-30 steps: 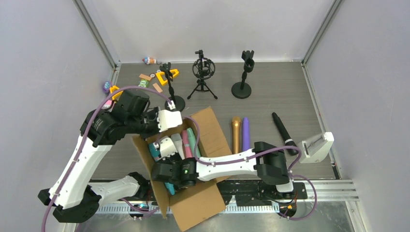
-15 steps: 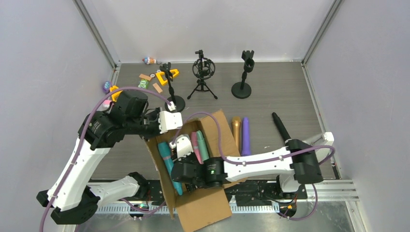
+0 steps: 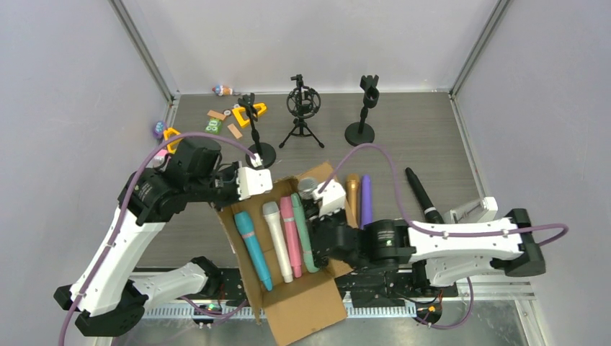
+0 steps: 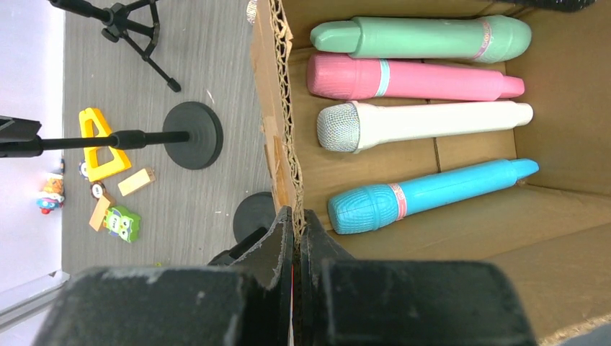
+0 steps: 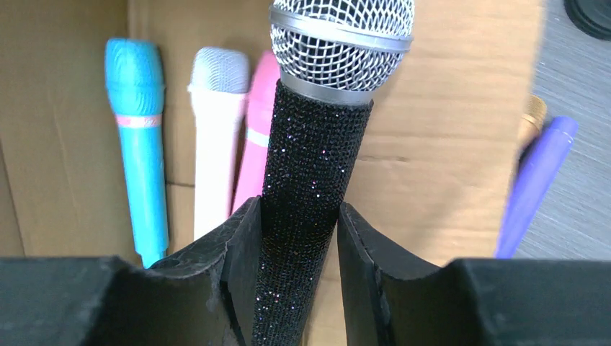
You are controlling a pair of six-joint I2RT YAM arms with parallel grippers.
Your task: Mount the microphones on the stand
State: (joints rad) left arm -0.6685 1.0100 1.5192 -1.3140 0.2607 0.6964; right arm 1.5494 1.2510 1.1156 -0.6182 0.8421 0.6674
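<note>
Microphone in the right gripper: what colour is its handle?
Glittery black handle, best in the right wrist view.

Your left arm (image 3: 115, 241): raised, elbow bent, wrist reaching right.
Your left gripper (image 4: 297, 216): pinched tight on the box wall (image 4: 277, 108).
Your right arm (image 3: 461, 241): low, stretched leftward.
Your right gripper (image 5: 299, 216): clamping the glitter microphone (image 5: 317, 144).
</note>
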